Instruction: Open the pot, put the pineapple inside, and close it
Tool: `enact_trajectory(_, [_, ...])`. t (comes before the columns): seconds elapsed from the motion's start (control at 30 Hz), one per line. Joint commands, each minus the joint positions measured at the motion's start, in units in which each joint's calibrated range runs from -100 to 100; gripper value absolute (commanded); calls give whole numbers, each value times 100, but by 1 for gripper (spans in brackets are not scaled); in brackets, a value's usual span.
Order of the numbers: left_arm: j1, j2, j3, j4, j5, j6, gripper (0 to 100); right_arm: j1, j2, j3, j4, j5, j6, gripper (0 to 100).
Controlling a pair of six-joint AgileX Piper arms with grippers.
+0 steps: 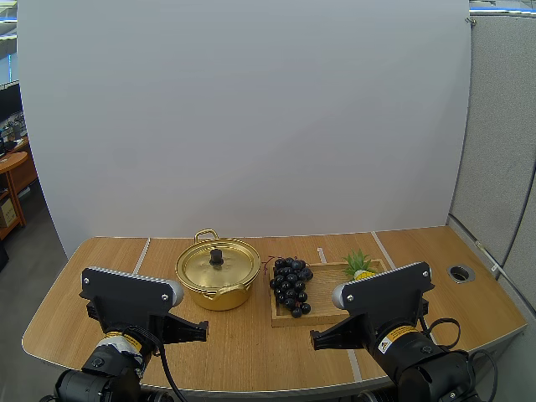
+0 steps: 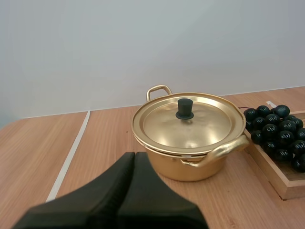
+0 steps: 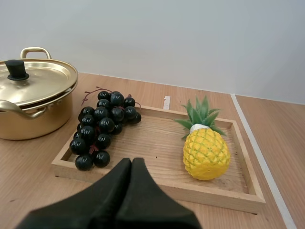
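Right jaws together before yellow pineapple (image 3: 206,153)

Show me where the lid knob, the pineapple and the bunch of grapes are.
lid knob (image 2: 185,109): left wrist view, on its black top.
pineapple (image 3: 206,153): right wrist view, on its yellow body.
bunch of grapes (image 3: 105,125): right wrist view, on a middle berry.

- Bright, even light falls from above onto the worktop (image 1: 243,352).
- Soft highlights gleam on the lid (image 2: 187,125).
- Faint shadows hug the pot (image 2: 190,169).
- The high view bows the worktop's edges.
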Motion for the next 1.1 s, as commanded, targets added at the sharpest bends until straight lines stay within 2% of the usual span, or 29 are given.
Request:
enact_trajectory(0.0, [2, -21, 5, -7, -148, -62, 0, -18, -38, 0, 27, -41, 11, 0])
enact_trajectory(1.07, [2, -21, 5, -7, -148, -62, 0, -18, -38, 0, 160, -59, 19, 0])
